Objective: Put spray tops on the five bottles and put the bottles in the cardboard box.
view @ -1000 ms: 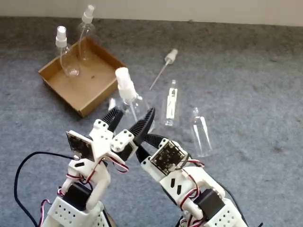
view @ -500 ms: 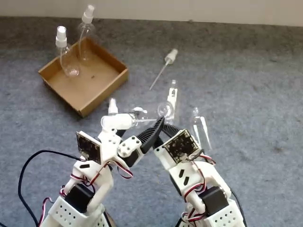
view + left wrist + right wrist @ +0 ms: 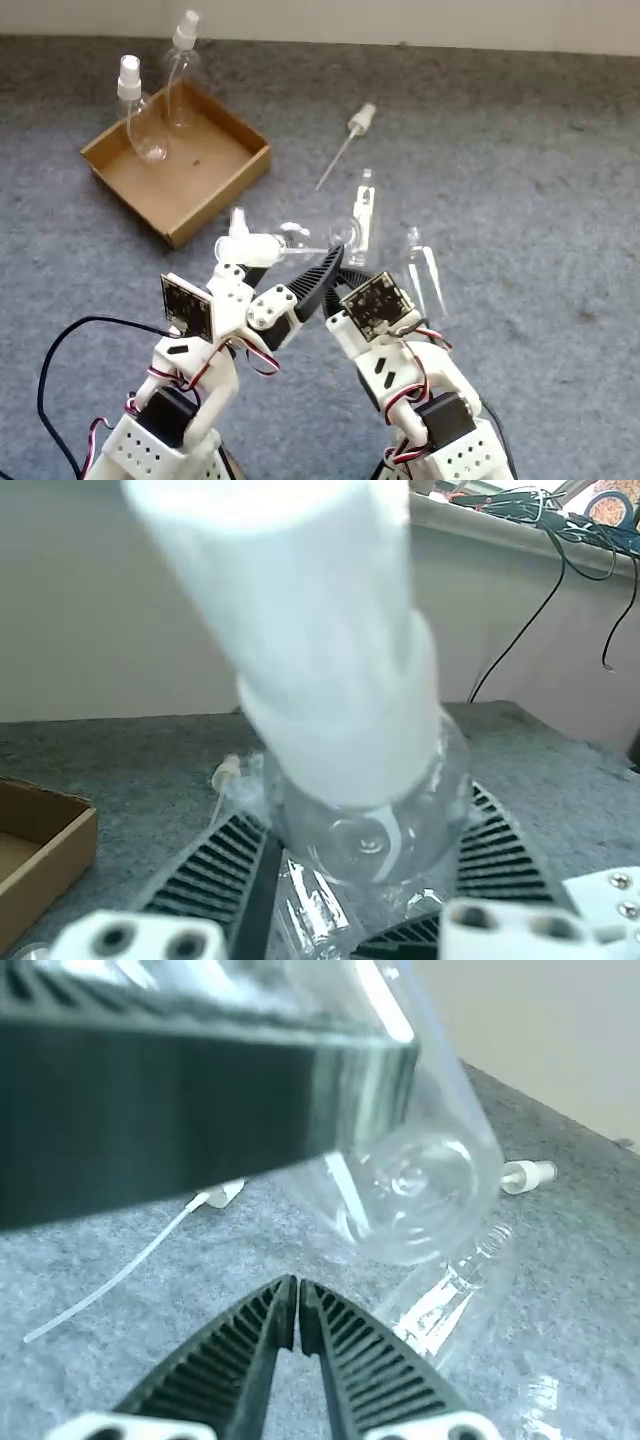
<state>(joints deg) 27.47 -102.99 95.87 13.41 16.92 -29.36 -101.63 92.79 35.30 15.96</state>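
1. The grey carpeted tabletop carries everything.
2. The cardboard box sits well beyond the left arm's fingers, off to their left. Two clear bottles with spray tops stand upright at its far side.
3. The left fingers grip a clear capped bottle by its body. It is held crosswise above the tabletop, with its white top pointing left and its base pointing right.
4. The right arm's fingers are pressed together and hold nothing. They sit near the held bottle's base without touching it.
5. Two uncapped bottles lie flat just beyond the right fingers.
6. A loose spray top with a long tube lies farther out, past the uncapped bottles.
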